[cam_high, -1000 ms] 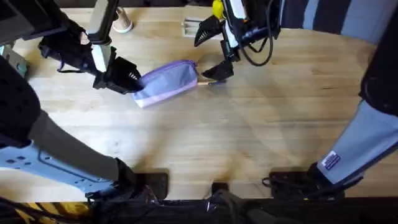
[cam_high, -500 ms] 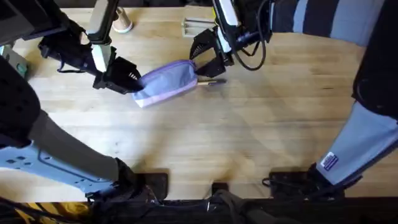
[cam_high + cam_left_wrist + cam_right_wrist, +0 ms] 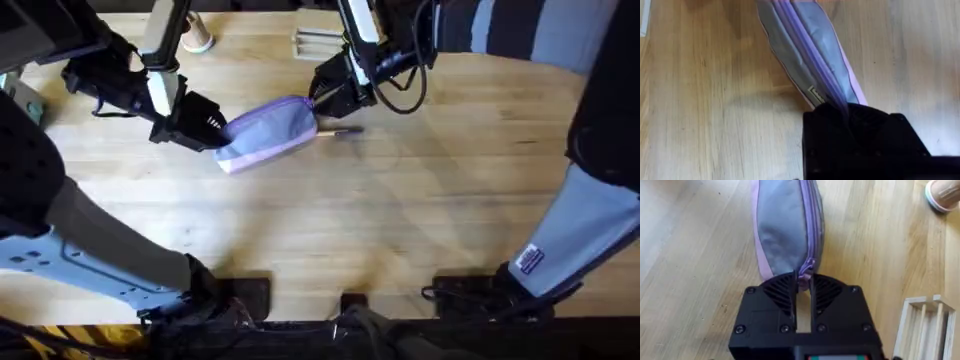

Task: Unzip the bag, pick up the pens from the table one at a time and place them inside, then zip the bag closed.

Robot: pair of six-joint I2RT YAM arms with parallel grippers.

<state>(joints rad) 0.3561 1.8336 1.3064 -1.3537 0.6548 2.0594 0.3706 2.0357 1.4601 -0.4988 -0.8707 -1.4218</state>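
Observation:
The lavender bag (image 3: pixel 270 128) lies slanted on the wooden table (image 3: pixel 400 220), its zipper closed along the top. My left gripper (image 3: pixel 212 130) is shut on the bag's left end, and in the left wrist view the fabric (image 3: pixel 805 55) runs into the black fingers (image 3: pixel 845 115). At the bag's right end my right gripper (image 3: pixel 322 100) is still closing on it. In the right wrist view the purple zipper pull (image 3: pixel 806 272) sits between the two fingers of that gripper (image 3: pixel 803 287). A thin pen (image 3: pixel 342 130) lies on the table, sticking out from beside the bag's right end.
A small wooden slatted rack (image 3: pixel 315 42) stands behind the bag near the table's far edge and also shows in the right wrist view (image 3: pixel 927 325). A pale round object (image 3: pixel 198 42) sits at the back left. Bare wood stretches across the table's front and right.
My right gripper came down and left onto the bag's right end, and its wide-open fingers have nearly closed on the zipper pull. The left gripper and bag stayed put.

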